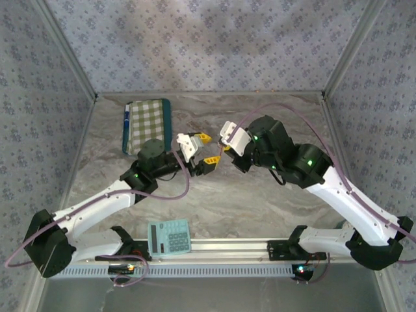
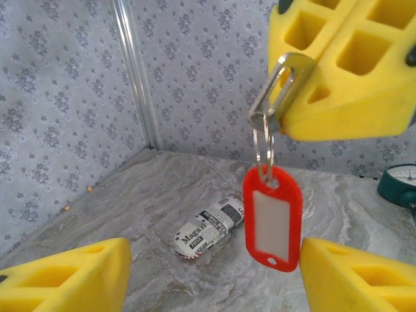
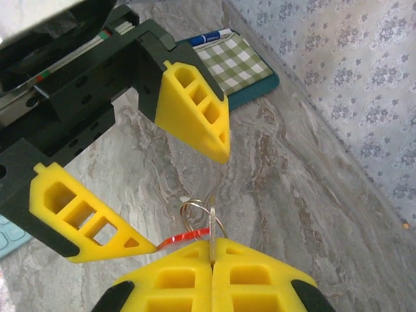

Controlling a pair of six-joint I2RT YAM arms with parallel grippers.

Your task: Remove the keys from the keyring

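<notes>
Right gripper (image 3: 211, 250) clamped shut on key (image 2: 276, 88), held above table (image 2: 162, 195); ring (image 2: 263, 146) and red tag (image 2: 273, 218) dangle below. Left gripper (image 2: 214, 270) wide open, empty, straddling tag. Risk: tag swings as left closes, so grab misses; a tug may slip key from the thin pinch.

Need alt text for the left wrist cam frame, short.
The right gripper, shut on a metal key, dangles a split ring and red tag between the open yellow fingers of the left gripper. Behind, a newsprint-wrapped roll lies on the marble table.
</notes>
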